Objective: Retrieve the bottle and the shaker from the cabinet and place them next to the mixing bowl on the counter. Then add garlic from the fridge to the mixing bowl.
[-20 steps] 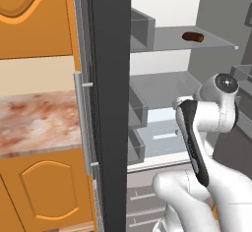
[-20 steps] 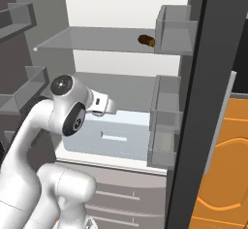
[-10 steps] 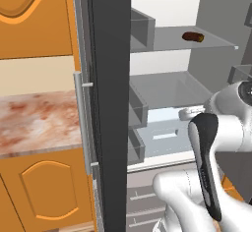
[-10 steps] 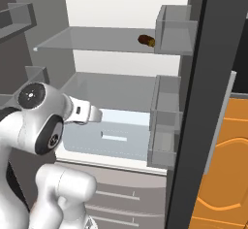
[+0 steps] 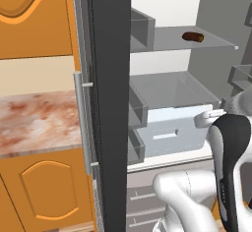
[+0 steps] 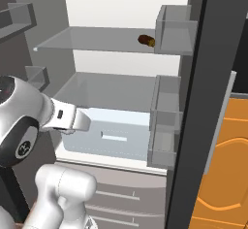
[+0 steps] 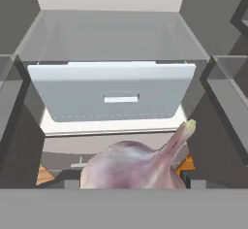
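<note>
A pale purple head of garlic (image 7: 140, 164) fills the bottom of the hand view, its stem tip pointing up and right. My gripper (image 7: 131, 178) is shut on it, and the bulb covers most of the fingers. In the base views the white hand (image 5: 205, 119) (image 6: 77, 121) hangs in front of the open fridge, level with the white drawer (image 7: 111, 94) (image 5: 170, 130) (image 6: 116, 131). The bottle, the shaker and the mixing bowl are out of view.
A small brown item (image 5: 192, 37) (image 6: 146, 40) lies on the fridge's upper glass shelf. The dark fridge door (image 5: 108, 78) stands open between the fridge and a marbled counter (image 5: 34, 120) with orange cabinets. Door bins (image 6: 164, 126) line the right side.
The arm has folded back toward the base. The hand has drawn a little away from the fridge interior with the garlic still in it.
</note>
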{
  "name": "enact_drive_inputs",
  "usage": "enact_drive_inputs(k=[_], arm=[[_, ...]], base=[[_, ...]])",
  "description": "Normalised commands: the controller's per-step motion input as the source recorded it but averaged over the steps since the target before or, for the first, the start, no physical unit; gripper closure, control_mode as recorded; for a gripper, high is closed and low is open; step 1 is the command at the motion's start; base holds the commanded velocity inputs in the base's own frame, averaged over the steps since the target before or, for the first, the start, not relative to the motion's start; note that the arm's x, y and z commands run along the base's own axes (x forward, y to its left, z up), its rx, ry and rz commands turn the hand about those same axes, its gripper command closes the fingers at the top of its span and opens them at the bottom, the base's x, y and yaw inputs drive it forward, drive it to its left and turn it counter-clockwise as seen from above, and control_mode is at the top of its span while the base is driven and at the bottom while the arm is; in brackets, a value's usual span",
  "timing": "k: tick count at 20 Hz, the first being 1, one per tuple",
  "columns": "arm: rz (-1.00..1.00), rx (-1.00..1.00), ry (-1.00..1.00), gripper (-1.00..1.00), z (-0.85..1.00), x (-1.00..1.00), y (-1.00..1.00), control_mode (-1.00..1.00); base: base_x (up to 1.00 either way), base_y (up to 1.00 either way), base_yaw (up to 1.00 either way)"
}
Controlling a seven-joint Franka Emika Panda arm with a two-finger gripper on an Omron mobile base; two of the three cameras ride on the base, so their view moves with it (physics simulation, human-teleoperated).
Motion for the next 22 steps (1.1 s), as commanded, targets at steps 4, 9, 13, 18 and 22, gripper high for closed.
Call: enact_drive_inputs(k=[4,9,13,18,22], arm=[[0.0,0.0,0.07,1.0,0.32,-0.11,0.19,-1.0],[0.0,0.0,0.01,1.0,0.03,0.0,0.04,1.0],[0.0,0.0,0.0,1.0,0.0,0.0,0.0,1.0],[0.0,0.0,0.0,1.0,0.0,0.0,0.0,1.0],[0.0,0.0,0.0,1.0,0.0,0.0,0.0,1.0]], base=[[0.0,0.0,0.0],[-0.02,0.0,0.0],[-0.79,0.0,0.0],[-1.0,0.0,0.12],[-0.79,0.04,0.57]])
